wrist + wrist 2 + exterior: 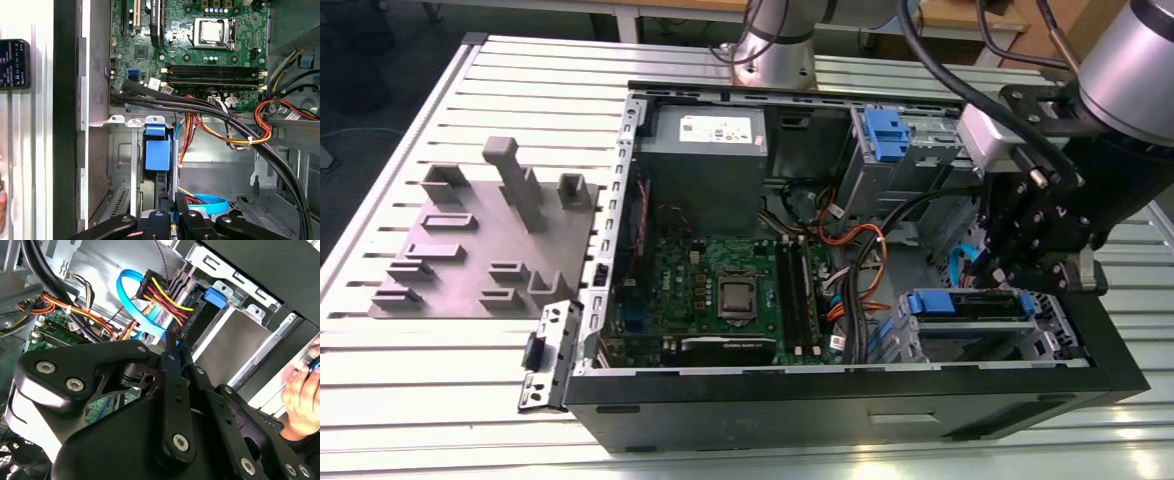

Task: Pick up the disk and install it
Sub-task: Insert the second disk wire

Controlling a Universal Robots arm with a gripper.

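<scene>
Gripper is down inside the PC case, pinching the flat blue cable. The disk looks stiff, heavy-ish, fragile; best gripped by its blue bracket edges.

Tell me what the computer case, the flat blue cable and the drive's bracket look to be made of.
Computer case: likely painted sheet metal, matte black outside, bare grey inside.
Flat blue cable: flexible plastic, glossy, bending in a smooth loop.
Drive's bracket: moulded blue plastic, by its even colour and soft sheen.

A robotics lab or workshop: slotted aluminium bench, opened computer case, grey fixture block.
</scene>
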